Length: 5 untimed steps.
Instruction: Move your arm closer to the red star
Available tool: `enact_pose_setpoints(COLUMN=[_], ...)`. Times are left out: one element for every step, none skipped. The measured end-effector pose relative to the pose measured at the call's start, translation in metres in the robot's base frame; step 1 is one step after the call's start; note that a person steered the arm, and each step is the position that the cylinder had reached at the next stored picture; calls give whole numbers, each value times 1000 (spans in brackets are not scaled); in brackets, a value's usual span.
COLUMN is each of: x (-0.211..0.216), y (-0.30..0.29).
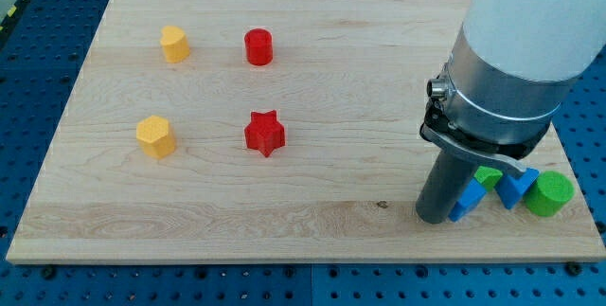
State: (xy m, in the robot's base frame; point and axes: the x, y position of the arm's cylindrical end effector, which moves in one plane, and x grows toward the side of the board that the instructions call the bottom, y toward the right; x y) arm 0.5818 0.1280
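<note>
The red star (264, 133) lies on the wooden board (312, 79), left of the middle. My tip (435, 217) rests on the board near the view's bottom right, far to the right of the red star and lower. It touches or nearly touches a blue block (466, 200) on its right.
A red cylinder (258, 46) sits above the star. Two yellow blocks are at the left, one upper (174, 44) and one lower (155, 136). At the bottom right cluster a green block (488, 175), a second blue block (516, 189) and a green cylinder (548, 194).
</note>
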Motion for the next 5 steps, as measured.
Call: enact_pose_setpoints(x=[0, 4, 5, -11, -71], y=[-5, -13, -13, -15, -31])
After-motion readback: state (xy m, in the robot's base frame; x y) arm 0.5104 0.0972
